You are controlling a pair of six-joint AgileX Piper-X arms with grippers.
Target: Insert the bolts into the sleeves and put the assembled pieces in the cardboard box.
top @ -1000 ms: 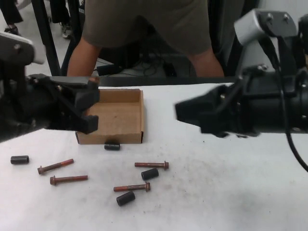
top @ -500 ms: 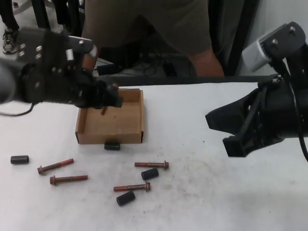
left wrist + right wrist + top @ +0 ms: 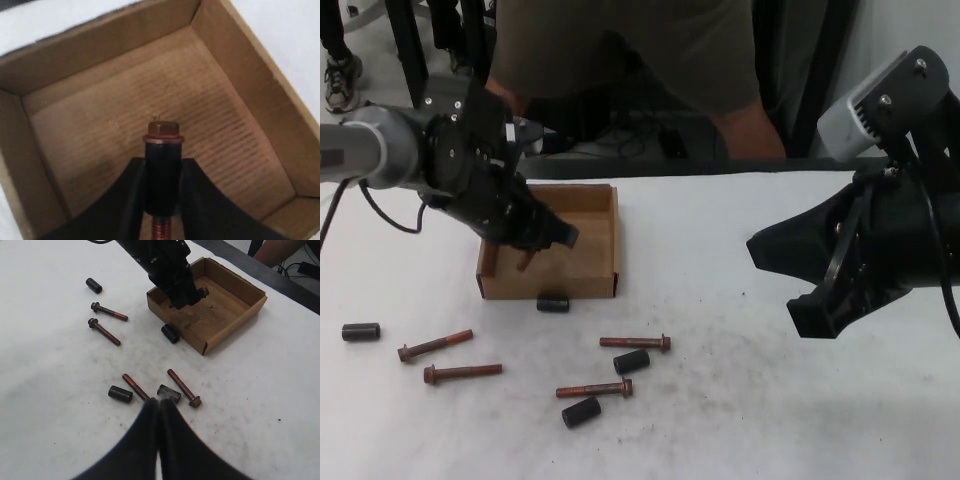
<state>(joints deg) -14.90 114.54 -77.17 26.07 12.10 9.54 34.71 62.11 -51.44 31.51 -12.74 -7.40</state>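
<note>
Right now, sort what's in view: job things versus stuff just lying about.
Job:
cardboard box
assembled piece over it
four loose bolts
four loose sleeves

Lying about:
cables on the floor
dark rail at the bench edge

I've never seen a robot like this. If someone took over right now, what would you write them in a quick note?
Left tool: shut on a bolt-in-sleeve piece, held over the cardboard box, not yet let go.
Right tool: shut, holding nothing, above the bench.
Loose on the bench: four bolts, four sleeves.
Done: one piece assembled.
To do: drop it in, then assemble and box the other four.
</note>
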